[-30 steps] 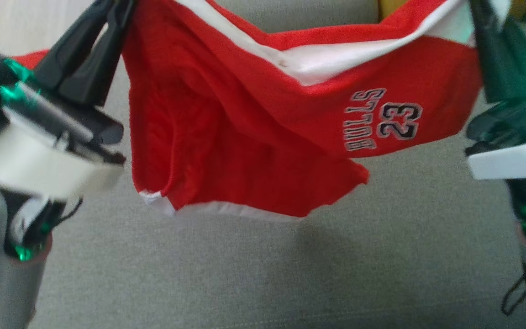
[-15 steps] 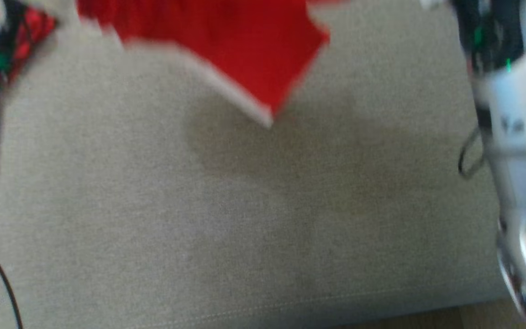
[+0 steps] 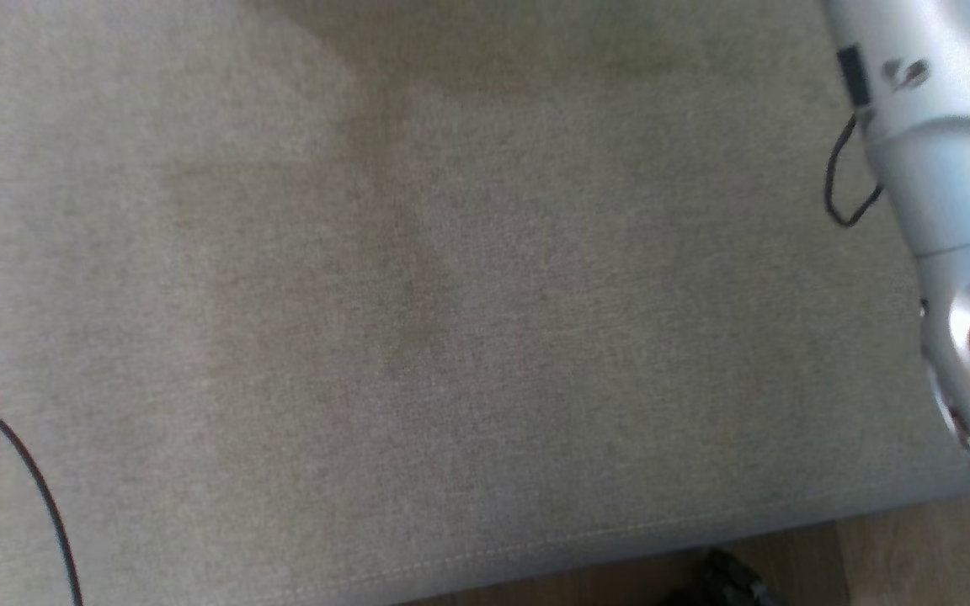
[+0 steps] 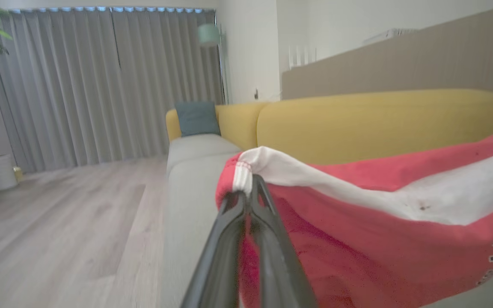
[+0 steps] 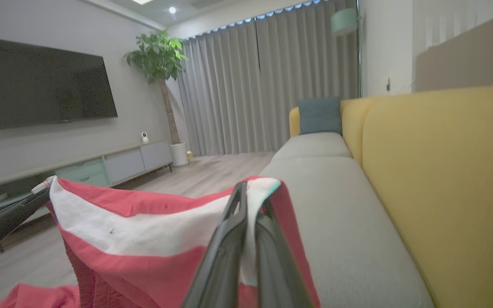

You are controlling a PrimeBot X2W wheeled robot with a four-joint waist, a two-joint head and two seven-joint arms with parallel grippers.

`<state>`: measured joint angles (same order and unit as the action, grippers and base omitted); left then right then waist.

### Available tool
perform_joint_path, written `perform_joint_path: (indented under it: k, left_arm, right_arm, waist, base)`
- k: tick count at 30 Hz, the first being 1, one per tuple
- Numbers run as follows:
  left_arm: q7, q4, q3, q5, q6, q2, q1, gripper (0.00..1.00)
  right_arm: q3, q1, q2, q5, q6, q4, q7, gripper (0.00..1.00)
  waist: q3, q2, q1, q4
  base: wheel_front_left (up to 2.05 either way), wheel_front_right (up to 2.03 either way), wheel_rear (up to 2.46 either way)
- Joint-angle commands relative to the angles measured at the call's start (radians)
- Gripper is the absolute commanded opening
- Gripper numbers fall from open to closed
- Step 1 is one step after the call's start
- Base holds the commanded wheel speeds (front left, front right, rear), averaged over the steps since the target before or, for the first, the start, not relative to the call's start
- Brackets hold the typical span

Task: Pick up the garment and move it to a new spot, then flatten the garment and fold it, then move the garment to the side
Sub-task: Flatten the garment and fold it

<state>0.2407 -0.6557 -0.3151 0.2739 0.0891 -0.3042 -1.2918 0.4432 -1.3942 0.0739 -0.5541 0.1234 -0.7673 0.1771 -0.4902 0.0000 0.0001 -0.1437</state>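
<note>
Stretching sideways from left gripper (image 4: 250, 186) to right gripper (image 5: 250, 199), garment (image 4: 357, 244); both clamped on its upper edge

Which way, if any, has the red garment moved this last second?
Cannot tell. The head camera itself tipped down: the front seam of the sofa seat came into view. The garment hangs clamped in the left end effector and right end effector.

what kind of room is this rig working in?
Most likely a home living room: a sofa with a yellow back, a wall-mounted TV, and floor-length curtains.
</note>
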Motion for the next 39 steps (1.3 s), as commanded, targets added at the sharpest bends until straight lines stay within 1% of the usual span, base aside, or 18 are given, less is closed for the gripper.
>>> perform_joint_path:
  k: [1,3,6,10,11,15,19,22,26,31,39]
  left_arm:
    - [0.011,-0.014,0.022,0.016,0.006,-0.033,0.004,0.00]
    - [0.016,-0.037,0.020,0.032,0.015,-0.018,0.025,0.00]
    - [0.020,-0.028,0.021,0.063,0.028,0.005,0.055,0.00]
    - [0.021,0.045,0.024,0.097,0.038,0.002,0.130,0.00]
    - [0.021,0.045,0.024,0.097,0.038,0.002,0.130,0.00]
    - [0.021,0.147,0.029,0.149,0.041,-0.010,0.238,0.00]
    - [0.021,0.264,0.019,0.194,0.041,-0.021,0.391,0.00]
    - [0.021,0.354,0.034,0.224,0.041,-0.011,0.531,0.00]
    - [0.021,0.471,0.041,0.218,0.033,0.009,0.733,0.00]
    - [0.021,0.592,0.043,0.190,0.008,0.054,0.960,0.00]
    - [0.021,0.743,0.087,0.164,-0.016,0.137,1.247,0.00]
  right_arm:
    - [0.028,0.027,-0.023,-0.020,0.007,-0.011,0.022,0.00]
    - [0.050,0.049,-0.023,-0.024,0.007,-0.048,0.039,0.00]
    - [0.064,0.080,-0.023,-0.025,0.007,-0.081,0.061,0.00]
    - [0.078,0.145,-0.003,-0.041,0.007,-0.057,0.079,0.00]
    - [0.078,0.145,-0.003,-0.041,0.007,-0.057,0.079,0.00]
    - [0.100,0.240,0.040,-0.075,0.007,0.051,0.083,0.00]
    - [0.079,0.382,0.111,-0.099,0.007,0.190,0.084,0.00]
    - [0.053,0.519,0.154,-0.106,0.007,0.287,0.084,0.00]
    - [0.021,0.705,0.201,-0.099,0.007,0.403,0.084,0.00]
    - [-0.031,0.934,0.222,-0.095,0.007,0.536,0.059,0.00]
    - [-0.104,1.217,0.205,-0.063,0.007,0.763,-0.050,0.00]
  waist:
    - [-0.070,0.0000,-0.0001,0.002]
    - [-0.090,0.0000,-0.0001,0.013]
    - [-0.107,0.0000,-0.0001,0.031]
    - [-0.090,0.0000,-0.0001,0.046]
    - [-0.090,0.0000,-0.0001,0.046]
    - [-0.057,0.0000,-0.0001,0.055]
    - [-0.008,0.0000,-0.0001,0.069]
    - [0.039,0.0000,-0.0001,0.076]
    - [0.109,0.0000,-0.0001,0.080]
    - [0.191,0.0000,-0.0001,0.078]
    - [0.294,0.0000,-0.0001,0.047]
  base:
    - [0.00,0.00,0.00]
    - [0.00,0.00,0.00]
    - [0.00,0.00,0.00]
    - [0.00,0.00,0.00]
    - [0.00,0.00,0.00]
    - [0.00,0.00,0.00]
    - [0.00,0.00,0.00]
    - [0.00,0.00,0.00]
    - [0.00,0.00,0.00]
    - [0.00,0.00,0.00]
    - [0.00,0.00,0.00]
